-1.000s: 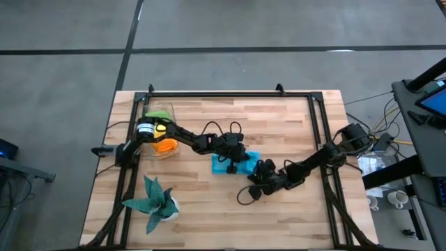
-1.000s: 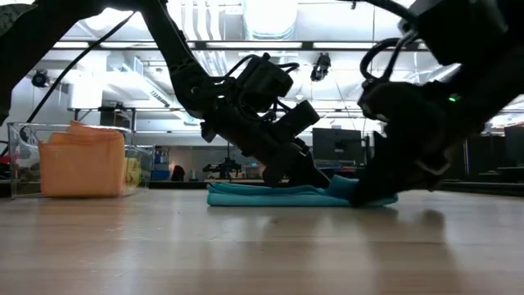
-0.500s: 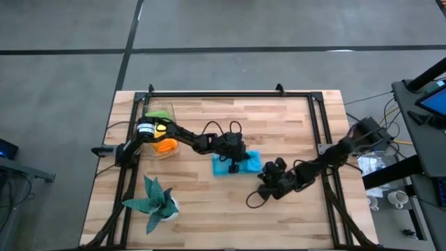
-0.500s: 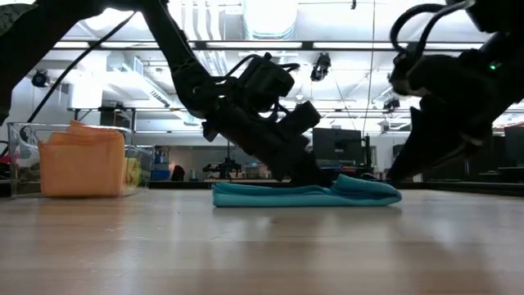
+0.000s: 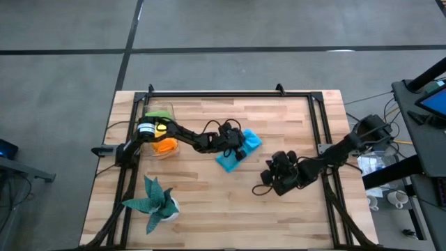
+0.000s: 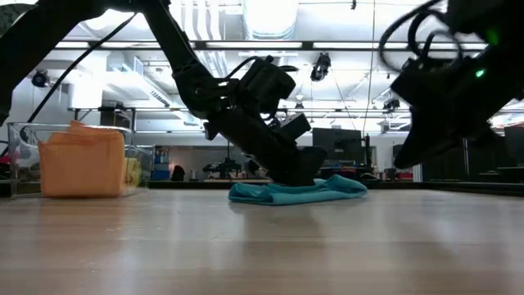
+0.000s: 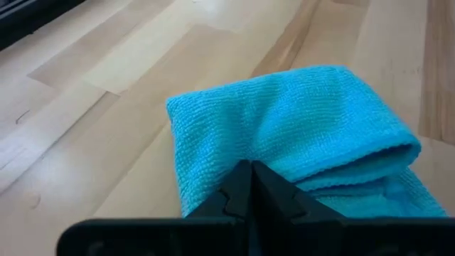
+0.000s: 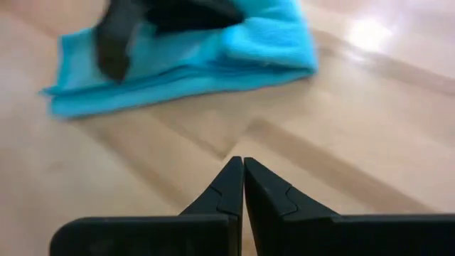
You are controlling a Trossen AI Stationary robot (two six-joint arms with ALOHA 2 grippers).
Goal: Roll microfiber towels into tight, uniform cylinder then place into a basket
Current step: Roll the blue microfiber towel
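A bright blue towel [image 5: 240,148] lies folded and askew near the middle of the table, with a thicker folded end [image 7: 355,135] on its far side. My left gripper [image 7: 250,168] is shut and rests on it, reaching in from the table's left [image 5: 235,148]. My right gripper [image 8: 243,165] is shut and empty. It hovers to the right of the towel [image 5: 273,167], pointing at it. The clear basket [image 5: 159,132] at the far left holds orange [image 6: 80,160], lime green and yellow towels. My left gripper presses its shut fingertips onto the blue towel's flat top layer [image 7: 238,146], near the towel's middle. The fingers slant down from the table's left [image 6: 304,174]. The towel lies flat on the table under them. I cannot tell whether a layer is caught between the fingers.
A dark teal plant in a white pot [image 5: 155,202] stands near the front left. A black metal frame [image 5: 230,93] runs around the tabletop's edges. Bare wood lies in front of the towel and at the far right.
My right gripper has drawn back from the towel's right end toward the table's right edge and risen. My left gripper has rolled at the wrist while on the towel. The towel has turned about on the table, and its right end has swung toward the far edge.
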